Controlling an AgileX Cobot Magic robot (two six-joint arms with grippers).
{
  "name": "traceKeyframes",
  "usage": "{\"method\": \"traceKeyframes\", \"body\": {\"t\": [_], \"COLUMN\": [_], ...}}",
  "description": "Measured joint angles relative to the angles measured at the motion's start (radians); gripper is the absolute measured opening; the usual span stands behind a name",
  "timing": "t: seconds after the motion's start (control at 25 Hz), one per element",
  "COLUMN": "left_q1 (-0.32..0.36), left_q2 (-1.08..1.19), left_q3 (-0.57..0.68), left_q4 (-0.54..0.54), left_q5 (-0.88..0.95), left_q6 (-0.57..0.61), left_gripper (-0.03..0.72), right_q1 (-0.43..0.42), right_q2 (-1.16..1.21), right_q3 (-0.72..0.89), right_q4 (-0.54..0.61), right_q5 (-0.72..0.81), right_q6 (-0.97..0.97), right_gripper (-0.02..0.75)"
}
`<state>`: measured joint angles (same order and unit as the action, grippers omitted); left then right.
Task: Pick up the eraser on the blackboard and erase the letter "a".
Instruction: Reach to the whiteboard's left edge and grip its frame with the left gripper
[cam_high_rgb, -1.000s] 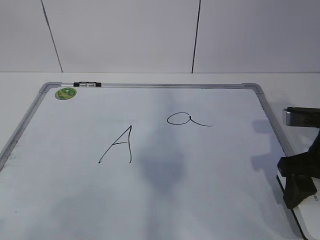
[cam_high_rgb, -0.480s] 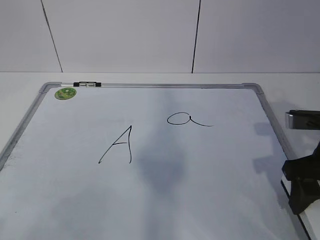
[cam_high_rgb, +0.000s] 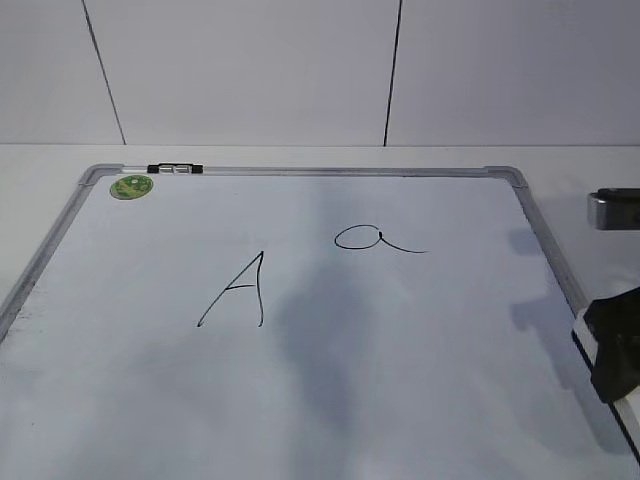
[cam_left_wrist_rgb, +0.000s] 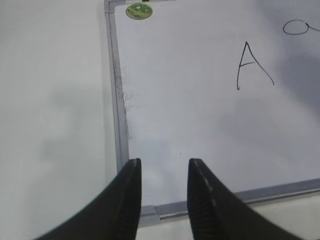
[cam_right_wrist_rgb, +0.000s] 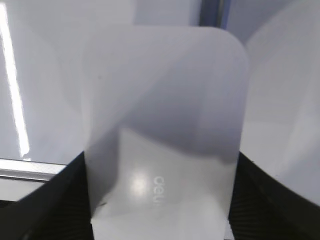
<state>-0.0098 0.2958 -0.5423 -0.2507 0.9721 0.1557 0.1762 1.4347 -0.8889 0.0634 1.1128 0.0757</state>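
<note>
The blackboard (cam_high_rgb: 300, 171) is a white board in a silver frame lying flat on the table. The letter "a" (cam_high_rgb: 375, 239) is drawn right of centre, next to a taller capital "A" (cam_high_rgb: 240, 290). My right gripper (cam_high_rgb: 615, 350) is at the board's right edge, shut on the eraser (cam_right_wrist_rgb: 165, 125). The eraser is a white block with grey lettering, and its fingers press both long sides. Only a sliver of the eraser (cam_high_rgb: 584, 318) shows in the exterior view. My left gripper (cam_left_wrist_rgb: 164, 162) is open and empty above the board's near left corner (cam_left_wrist_rgb: 150, 212).
A green round magnet (cam_high_rgb: 131, 186) sits at the board's far left corner, with a black-and-silver marker (cam_high_rgb: 174, 169) on the far frame beside it. A grey-and-black part of the right arm (cam_high_rgb: 612, 210) juts in at the right edge. A white wall stands behind the table.
My right gripper has moved right and toward the frame's edge, carrying the eraser with it. The letters and the magnet are unchanged.
</note>
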Motion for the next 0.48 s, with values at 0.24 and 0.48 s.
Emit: {"method": "traceKeyframes", "body": {"t": [0.24,0.48], "left_q1": [0.0,0.0], "left_q2": [0.37,0.786], "left_q3": [-0.078,-0.239], "left_q4": [-0.032,-0.03], "left_q5": [-0.09,-0.128], "left_q6": [0.0,0.0], "left_gripper": [0.263,0.313], "right_q1": [0.0,0.0], "right_q2": [0.0,0.0], "right_q3": [-0.041,-0.089], "right_q4": [0.007,0.012], "right_q5": [-0.018,-0.027], "right_q6": [-0.01,-0.01], "right_gripper": [0.568,0.568]}}
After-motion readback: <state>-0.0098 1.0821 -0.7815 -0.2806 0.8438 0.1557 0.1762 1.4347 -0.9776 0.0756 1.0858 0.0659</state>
